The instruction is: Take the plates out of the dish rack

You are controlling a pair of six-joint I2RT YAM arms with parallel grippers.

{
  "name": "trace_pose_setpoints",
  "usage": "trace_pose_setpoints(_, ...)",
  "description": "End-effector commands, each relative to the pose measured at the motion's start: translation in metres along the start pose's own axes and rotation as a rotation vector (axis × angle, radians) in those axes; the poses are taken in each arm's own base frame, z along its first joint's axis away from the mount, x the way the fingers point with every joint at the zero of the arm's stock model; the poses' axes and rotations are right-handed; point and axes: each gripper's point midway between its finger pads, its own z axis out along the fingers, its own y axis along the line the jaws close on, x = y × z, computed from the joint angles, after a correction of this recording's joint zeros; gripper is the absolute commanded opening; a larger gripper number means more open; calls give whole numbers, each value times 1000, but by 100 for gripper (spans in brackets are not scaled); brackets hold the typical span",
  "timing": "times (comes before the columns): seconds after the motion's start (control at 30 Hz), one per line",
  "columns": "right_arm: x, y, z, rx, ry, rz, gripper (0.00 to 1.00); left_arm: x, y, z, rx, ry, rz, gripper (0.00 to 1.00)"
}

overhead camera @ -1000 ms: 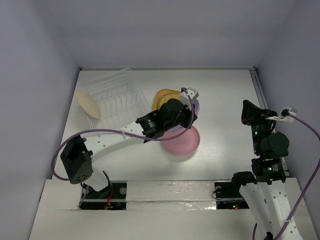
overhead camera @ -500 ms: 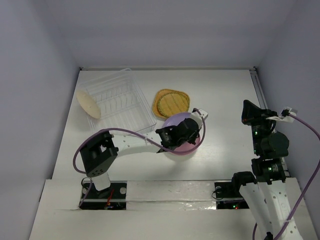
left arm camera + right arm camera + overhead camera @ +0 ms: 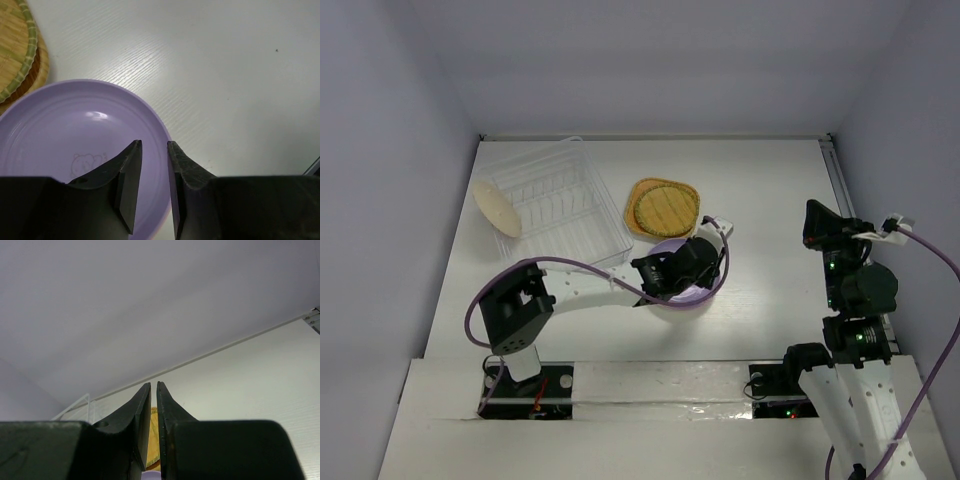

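Note:
The purple plate (image 3: pixel 75 135) lies flat right of centre on the table, seen in the top view (image 3: pixel 670 297) under my left gripper (image 3: pixel 700 272). In the left wrist view my left gripper (image 3: pixel 152 146) hovers over the plate's right rim with its jaws a narrow gap apart, holding nothing. The pink plate is hidden under the purple one. The orange rounded-square plate (image 3: pixel 665 208) lies just behind. A cream plate (image 3: pixel 497 209) stands at the left end of the clear dish rack (image 3: pixel 560 200). My right gripper (image 3: pixel 813 215) is shut and empty, raised at the right.
White walls close in the table at the back and sides. A metal rail (image 3: pixel 840 180) runs along the right edge. The left arm's purple cable (image 3: pixel 570 265) loops over the table near the rack's front corner.
My left gripper carried the purple plate from beside the orange plate forward over the pink plate, lowered it flat and parted its jaws. The right arm has not moved.

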Motion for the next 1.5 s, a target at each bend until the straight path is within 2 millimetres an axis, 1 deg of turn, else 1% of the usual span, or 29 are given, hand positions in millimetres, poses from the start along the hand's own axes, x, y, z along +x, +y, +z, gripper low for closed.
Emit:
trace_pose_setpoints(0.0,-6,5,3,-17,-20,11,15,-41,2,-26,-41,-84,-50,24)
trace_pose_setpoints(0.03,-4,5,3,-19,-15,11,15,-52,5,-36,-54,-110,-62,25)
trace_pose_setpoints(0.07,-5,6,3,-20,-18,13,15,-62,17,-49,-110,-139,-71,25)
trace_pose_setpoints(0.1,-5,6,3,-21,-16,11,15,-59,25,-50,-151,-134,-68,26)
trace_pose_setpoints(0.13,-4,7,3,-25,-13,12,15,-74,30,-64,-170,-180,-92,28)
trace_pose_setpoints(0.2,-4,8,3,-32,-13,11,15,-80,65,-78,-272,-189,-137,28)
trace_pose_setpoints(0.23,-4,9,3,-38,-9,11,14,-95,79,-95,-287,-232,-182,28)
trace_pose_setpoints(0.27,-2,9,4,-39,-4,10,11,-106,110,-104,-342,-266,-248,28)
trace_pose_setpoints(0.3,-2,10,4,-43,-4,11,10,-105,126,-110,-353,-270,-281,28)
trace_pose_setpoints(0.33,-1,10,5,-46,-1,12,9,-121,144,-133,-356,-333,-336,29)
trace_pose_setpoints(0.37,3,9,7,-46,11,11,8,-128,162,-146,-376,-368,-377,29)
trace_pose_setpoints(0.4,4,10,8,-50,14,11,8,-126,201,-158,-449,-395,-433,30)
trace_pose_setpoints(0.43,7,11,9,-53,26,10,8,-137,218,-186,-478,-462,-468,31)
trace_pose_setpoints(0.5,10,11,12,-56,40,8,8,-133,250,-213,-563,-498,-506,33)
trace_pose_setpoints(0.53,11,12,12,-63,46,8,8,-137,278,-242,-627,-555,-540,34)
trace_pose_setpoints(0.57,12,12,13,-62,48,8,8,-134,292,-255,-665,-570,-553,34)
trace_pose_setpoints(0.6,12,12,13,-63,48,8,9,-127,304,-263,-696,-554,-554,34)
trace_pose_setpoints(0.63,11,14,12,-71,48,9,10,-121,330,-287,-783,-585,-583,35)
trace_pose_setpoints(0.73,11,15,11,-78,47,11,11,-100,364,-302,-852,-561,-615,39)
trace_pose_setpoints(0.77,10,15,11,-79,46,11,12,-88,391,-322,-927,-577,-657,41)
trace_pose_setpoints(0.8,11,16,11,-82,47,11,12,-84,398,-319,-884,-573,-678,42)
trace_pose_setpoints(0.87,13,17,12,-88,54,10,12,-64,431,-320,-861,-566,-752,50)
trace_pose_setpoints(0.9,13,17,12,-89,57,10,13,-62,436,-326,-882,-577,-763,52)
trace_pose_setpoints(0.93,13,17,12,-90,57,10,13,-53,446,-316,-872,-534,-789,54)
trace_pose_setpoints(1.0,15,17,13,-89,64,10,13,-56,453,-309,-855,-525,-775,58)
trace_pose_setpoints(1.03,15,17,14,-90,66,10,13,-52,459,-306,-855,-512,-788,60)
trace_pose_setpoints(1.13,16,17,14,-94,69,10,13,-51,465,-299,-819,-507,-794,60)
trace_pose_setpoints(1.37,15,18,14,-94,69,8,14,-39,487,-299,-869,-469,-846,58)
trace_pose_setpoints(1.47,14,18,13,-94,63,7,13,-36,491,-291,-847,-455,-865,54)
